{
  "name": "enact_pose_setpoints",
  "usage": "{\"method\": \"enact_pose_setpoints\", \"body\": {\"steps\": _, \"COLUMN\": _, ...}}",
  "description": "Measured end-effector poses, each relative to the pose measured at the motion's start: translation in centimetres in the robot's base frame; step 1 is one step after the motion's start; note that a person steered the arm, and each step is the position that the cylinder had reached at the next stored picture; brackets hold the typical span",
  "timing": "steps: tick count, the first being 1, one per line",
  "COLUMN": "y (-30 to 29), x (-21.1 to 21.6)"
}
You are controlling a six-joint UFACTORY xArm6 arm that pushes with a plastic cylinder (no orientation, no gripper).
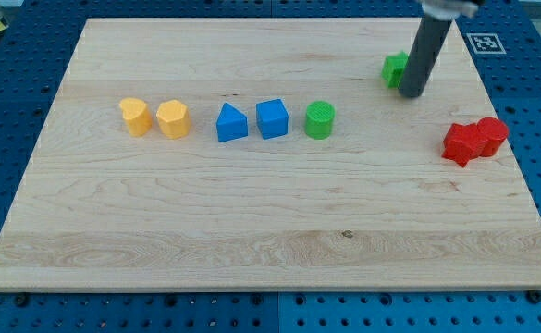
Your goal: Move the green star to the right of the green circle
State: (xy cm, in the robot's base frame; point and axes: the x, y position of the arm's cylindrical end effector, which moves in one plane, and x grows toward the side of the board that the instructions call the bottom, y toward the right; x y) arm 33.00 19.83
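The green star (395, 69) lies near the view's top right, partly hidden behind my rod. My tip (411, 94) rests on the board just right of and slightly below the star, touching or nearly touching it. The green circle (320, 120) sits near the board's middle, left of and below the star, at the right end of a row of blocks.
In the row left of the green circle stand a blue cube (272, 118), a blue triangle (231, 123), a yellow hexagon (173, 119) and a yellow block (135, 117). Two red blocks (473, 141) sit touching at the view's right. The wooden board (270, 250) lies on a blue pegboard table.
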Motion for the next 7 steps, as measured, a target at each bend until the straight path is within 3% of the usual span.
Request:
{"method": "enact_pose_setpoints", "body": {"steps": 2, "y": 4.0, "x": -9.2}}
{"method": "enact_pose_setpoints", "body": {"steps": 3, "y": 2.2, "x": -10.2}}
{"method": "enact_pose_setpoints", "body": {"steps": 4, "y": -1.7, "x": -6.5}}
{"method": "enact_pose_setpoints", "body": {"steps": 5, "y": -2.0, "x": 0.1}}
{"method": "enact_pose_setpoints", "body": {"steps": 7, "y": -2.2, "x": -1.8}}
